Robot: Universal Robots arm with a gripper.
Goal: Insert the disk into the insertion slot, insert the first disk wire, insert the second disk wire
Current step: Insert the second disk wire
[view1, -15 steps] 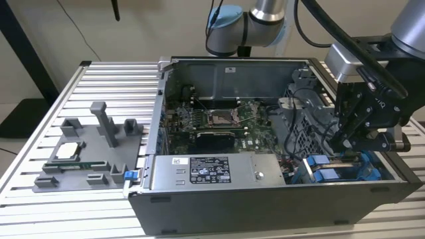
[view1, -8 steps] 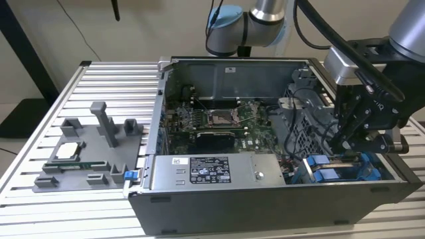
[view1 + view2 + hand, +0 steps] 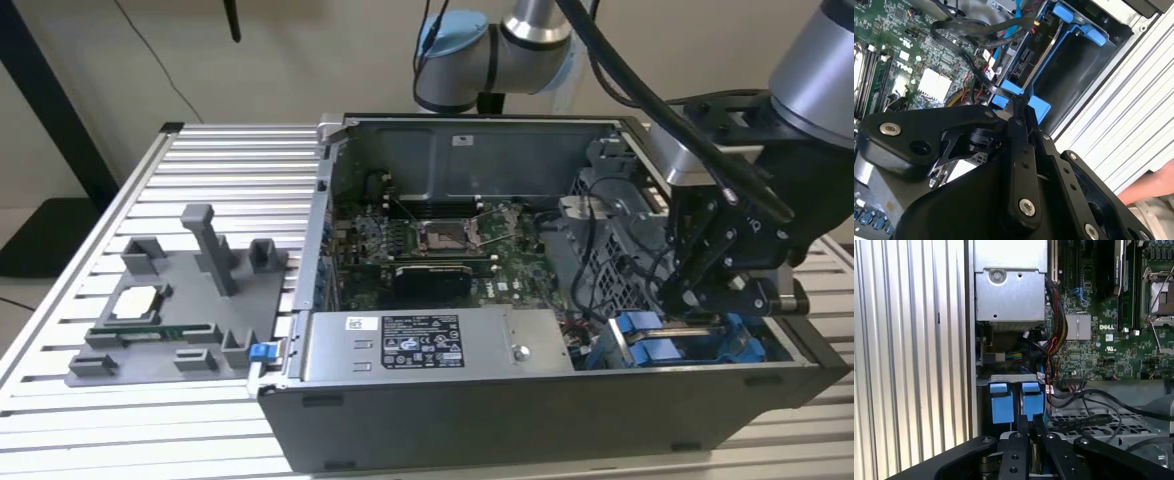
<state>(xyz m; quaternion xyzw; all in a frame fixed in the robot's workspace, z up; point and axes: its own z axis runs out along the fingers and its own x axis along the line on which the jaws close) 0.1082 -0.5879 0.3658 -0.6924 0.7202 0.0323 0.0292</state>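
Observation:
Two blue-framed drives stand side by side in the drive cage (image 3: 607, 275) at the case's front corner, on the exterior view's right. Their blue tabs (image 3: 1031, 400) sit level with each other. I cannot tell which one is the disk. One drive's connector edge (image 3: 1024, 62) faces the motherboard, and beside it lies a dark bay of the insertion slot (image 3: 1074, 75). My gripper (image 3: 690, 312) hangs right over the blue carrier (image 3: 1021, 92). Its fingers (image 3: 1026, 427) are pressed together on the end of a black disk wire (image 3: 985, 80).
The open case (image 3: 441, 400) lies on a slotted aluminium table (image 3: 214, 160). Loose black cables (image 3: 1104, 400) cross the perforated cage top beside the motherboard (image 3: 1089, 345). A grey fixture with parts (image 3: 174, 300) stands at the exterior view's left. A person's hand (image 3: 1154, 187) rests on the table.

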